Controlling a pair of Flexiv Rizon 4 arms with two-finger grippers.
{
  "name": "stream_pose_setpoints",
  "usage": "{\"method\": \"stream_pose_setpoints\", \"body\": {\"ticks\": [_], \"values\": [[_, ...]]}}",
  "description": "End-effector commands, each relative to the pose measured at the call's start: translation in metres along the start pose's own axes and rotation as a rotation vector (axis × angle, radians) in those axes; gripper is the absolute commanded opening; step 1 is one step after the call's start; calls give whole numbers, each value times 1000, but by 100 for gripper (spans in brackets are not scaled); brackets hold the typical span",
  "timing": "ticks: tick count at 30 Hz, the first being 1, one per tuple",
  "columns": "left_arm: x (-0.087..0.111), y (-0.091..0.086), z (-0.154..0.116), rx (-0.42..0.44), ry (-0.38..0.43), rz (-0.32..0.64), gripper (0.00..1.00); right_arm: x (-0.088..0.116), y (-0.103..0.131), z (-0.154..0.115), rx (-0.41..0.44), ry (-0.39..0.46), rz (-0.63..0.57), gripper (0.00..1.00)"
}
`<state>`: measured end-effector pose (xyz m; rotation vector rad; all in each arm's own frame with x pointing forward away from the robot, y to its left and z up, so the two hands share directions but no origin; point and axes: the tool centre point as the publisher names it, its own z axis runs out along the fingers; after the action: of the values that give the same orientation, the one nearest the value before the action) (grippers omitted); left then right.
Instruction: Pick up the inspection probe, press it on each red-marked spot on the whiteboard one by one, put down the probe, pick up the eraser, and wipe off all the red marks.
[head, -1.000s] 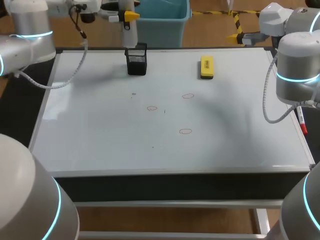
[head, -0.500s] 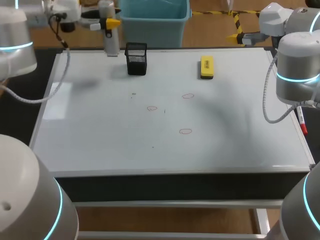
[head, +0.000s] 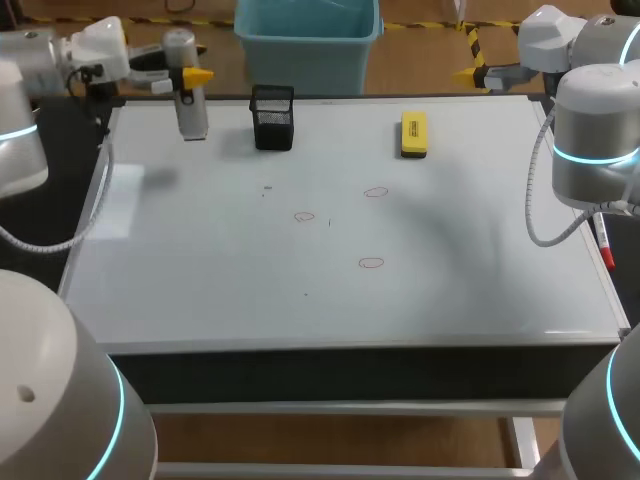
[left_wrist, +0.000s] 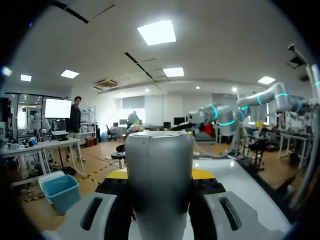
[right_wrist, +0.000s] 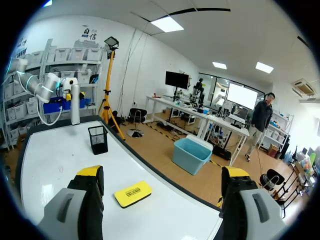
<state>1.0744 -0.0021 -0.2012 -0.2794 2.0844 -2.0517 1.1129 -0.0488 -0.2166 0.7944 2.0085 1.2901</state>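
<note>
The inspection probe, a grey cylinder, hangs upright over the whiteboard's far left corner, and my left gripper is shut on it. Seen from the left wrist, the probe fills the gap between the yellow-tipped fingers. A yellow eraser lies at the far middle right. Three red circles are drawn mid-board. My right gripper stands open and empty beyond the right side of the board, with the eraser ahead of it.
A black mesh holder stands near the far edge, just right of the probe, and shows in the right wrist view as the holder. A red marker lies off the board's right edge, under my right arm.
My left arm has carried the probe leftward, from above the black holder to the board's far left corner. The right arm has not moved.
</note>
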Motion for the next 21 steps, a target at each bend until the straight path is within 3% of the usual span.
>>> {"method": "stream_pose_setpoints", "body": {"ticks": [1, 12, 21], "values": [[6, 3, -6, 5, -199, 3, 0, -1, 0, 0, 0, 1, 0, 100], [1, 18, -3, 33, -168, -3, 0, -1, 0, 0, 0, 1, 0, 100], [1, 18, -3, 33, -168, -3, 0, -1, 0, 0, 0, 1, 0, 100]]}}
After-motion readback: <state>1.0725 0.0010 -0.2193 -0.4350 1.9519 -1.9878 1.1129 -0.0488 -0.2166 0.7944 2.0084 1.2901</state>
